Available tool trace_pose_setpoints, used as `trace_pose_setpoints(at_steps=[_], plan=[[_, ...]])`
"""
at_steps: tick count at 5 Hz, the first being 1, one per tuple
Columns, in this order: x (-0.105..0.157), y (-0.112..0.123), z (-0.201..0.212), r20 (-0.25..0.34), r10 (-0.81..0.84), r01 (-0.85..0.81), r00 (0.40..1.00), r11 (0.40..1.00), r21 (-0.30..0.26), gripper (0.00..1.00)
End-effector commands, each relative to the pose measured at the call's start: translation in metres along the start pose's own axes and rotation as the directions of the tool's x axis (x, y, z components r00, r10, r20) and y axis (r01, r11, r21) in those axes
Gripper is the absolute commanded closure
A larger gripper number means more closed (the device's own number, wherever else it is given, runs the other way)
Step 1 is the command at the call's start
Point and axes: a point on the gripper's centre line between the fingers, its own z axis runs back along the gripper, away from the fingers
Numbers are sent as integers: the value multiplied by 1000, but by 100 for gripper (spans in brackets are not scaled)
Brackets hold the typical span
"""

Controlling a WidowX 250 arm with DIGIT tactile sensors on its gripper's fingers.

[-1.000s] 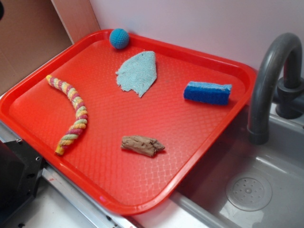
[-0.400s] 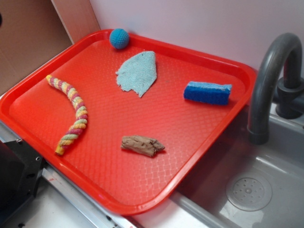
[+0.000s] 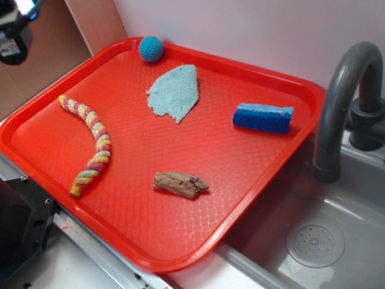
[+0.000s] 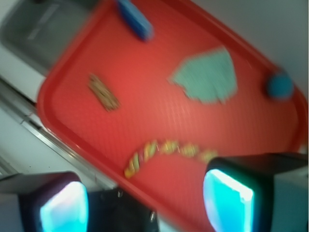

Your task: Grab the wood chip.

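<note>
In the exterior view the wood chip point(image 3: 180, 183) lies on the red tray point(image 3: 252, 180), toward the tray's near edge at about 6 o'clock from its centre, its long axis running roughly 9 to 3 with a slight tilt down toward 4. The twisted rope point(image 3: 90, 144) lies well apart at 9 o'clock from it, the blue sponge point(image 3: 263, 117) at 1 o'clock, the teal cloth point(image 3: 174, 91) and the blue ball point(image 3: 151, 49) farther off toward 12. Only a dark corner of the gripper point(image 3: 15, 33) shows at the top left, so the chip lies down toward 4 o'clock from it — well apart; from here I cannot tell how the fingers stand. Against the earlier frames, that corner is new: the arm has just come into view, while everything on the tray sits as before. In the blurred wrist view the gripper point(image 4: 145, 203) has its two pads spread wide with nothing between them, and the chip point(image 4: 103, 92) lies up at about 11 o'clock, its length slanting from 10 to 4.
</note>
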Motion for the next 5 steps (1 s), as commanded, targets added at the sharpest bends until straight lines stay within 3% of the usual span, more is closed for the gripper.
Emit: trace_pose_setpoints(at_steps=[1,2,3,5], plan=[[23,-34,-34,101,-451,462,887,873,-157,0],[35,-41,-58,37,-515,513,856,839,-180,0],[44,-34,-76,34,-490,487,871,853,-188,0],[59,-39,-114,-79,-461,445,884,881,-160,0]])
